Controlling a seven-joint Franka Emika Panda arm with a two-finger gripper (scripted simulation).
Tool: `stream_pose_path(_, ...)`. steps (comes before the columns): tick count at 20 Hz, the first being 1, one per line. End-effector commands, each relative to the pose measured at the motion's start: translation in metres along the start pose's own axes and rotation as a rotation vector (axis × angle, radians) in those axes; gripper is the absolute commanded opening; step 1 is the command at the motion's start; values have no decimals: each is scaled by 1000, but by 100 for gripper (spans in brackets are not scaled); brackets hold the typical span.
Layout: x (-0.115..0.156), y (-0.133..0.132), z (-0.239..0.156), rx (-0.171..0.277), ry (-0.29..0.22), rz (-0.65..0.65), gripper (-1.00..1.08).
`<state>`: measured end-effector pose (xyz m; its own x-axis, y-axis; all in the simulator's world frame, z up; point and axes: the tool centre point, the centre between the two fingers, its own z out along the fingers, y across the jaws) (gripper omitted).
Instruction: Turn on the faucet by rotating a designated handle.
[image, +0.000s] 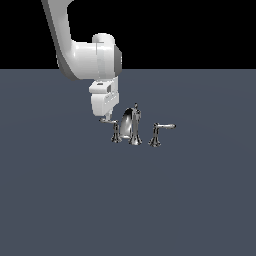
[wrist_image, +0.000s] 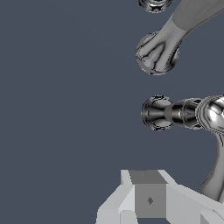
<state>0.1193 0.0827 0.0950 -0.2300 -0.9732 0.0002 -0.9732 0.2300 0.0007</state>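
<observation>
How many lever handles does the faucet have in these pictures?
2. One handle stands at the exterior view's left of the spout, under the gripper; the twin lever stands at its right.

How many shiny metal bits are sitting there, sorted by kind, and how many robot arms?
Lever handles: 2, the handle under the gripper and its twin lever
Arched spout: 1
Robot arm: 1
Total: 4

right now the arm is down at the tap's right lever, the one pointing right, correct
Not quite. In the exterior view the gripper is down at the left lever, whose arm points to that view's left. The right lever stands alone, past the spout.
</observation>
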Motion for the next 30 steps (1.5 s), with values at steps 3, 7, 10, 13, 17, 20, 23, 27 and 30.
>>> stream_pose_path(3, -3, 9, 0, 0, 0, 0, -100)
stream_pose_path(7, -8, 21, 0, 0, 0, 0, -100)
stream_pose_path(10, -12, 30, 0, 0, 0, 1, -100)
stream_pose_path(13, -16, 40, 0, 0, 0, 1, -100)
stream_pose_path(17, -8, 36, 0, 10, 2, 11, -100)
stream_pose_path(20, -6, 45, 0, 9, 2, 10, -100)
stream_pose_path(23, -5, 53, 0, 7, 1, 8, -100)
stream_pose_path(27, -3, 65, 0, 5, 1, 6, -100)
stream_pose_path(30, -1, 74, 0, 4, 1, 4, -100)
